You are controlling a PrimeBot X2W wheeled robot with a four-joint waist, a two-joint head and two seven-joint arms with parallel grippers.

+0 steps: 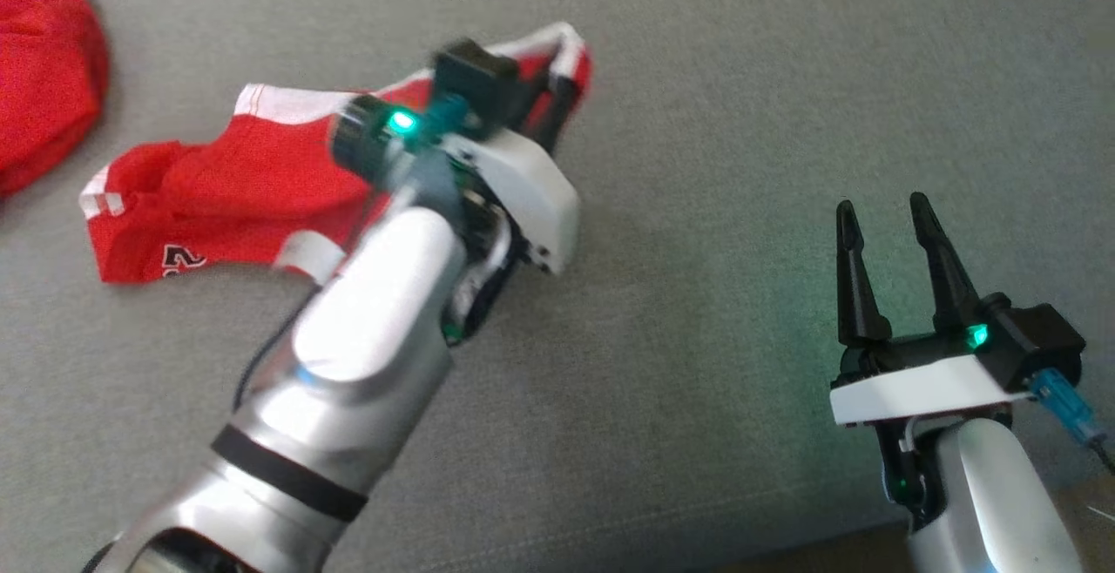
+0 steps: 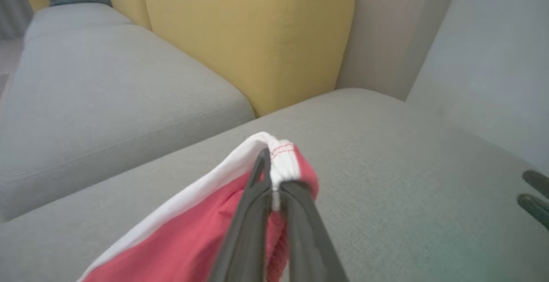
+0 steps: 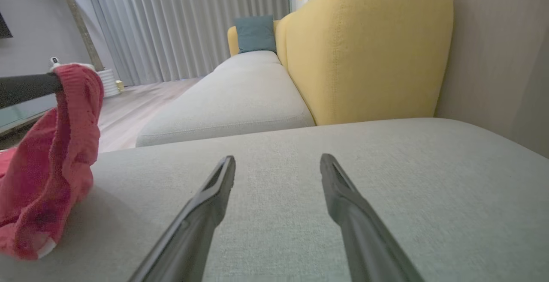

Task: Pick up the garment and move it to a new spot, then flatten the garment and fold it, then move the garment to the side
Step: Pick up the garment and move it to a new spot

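The garment [image 1: 235,181] is a red jersey with white trim and a dark number, lying on the grey cushion [image 1: 697,381] at the upper left. My left gripper [image 1: 557,90] is shut on its white-trimmed edge and holds that corner lifted off the cushion. In the left wrist view the two dark fingers pinch the white hem of the garment [image 2: 283,162] at the left gripper [image 2: 270,175]. My right gripper [image 1: 881,220] hangs open over bare cushion at the lower right, well apart from the garment. The right wrist view shows the right gripper [image 3: 278,166] empty, with the raised garment [image 3: 51,153] at its left.
A second red cloth [image 1: 43,68] lies at the far left edge of the cushion. Yellow backrests [image 3: 364,46] stand behind the seat, with another grey seat cushion [image 3: 231,102] beyond. The cushion's front edge [image 1: 871,538] runs along the lower right.
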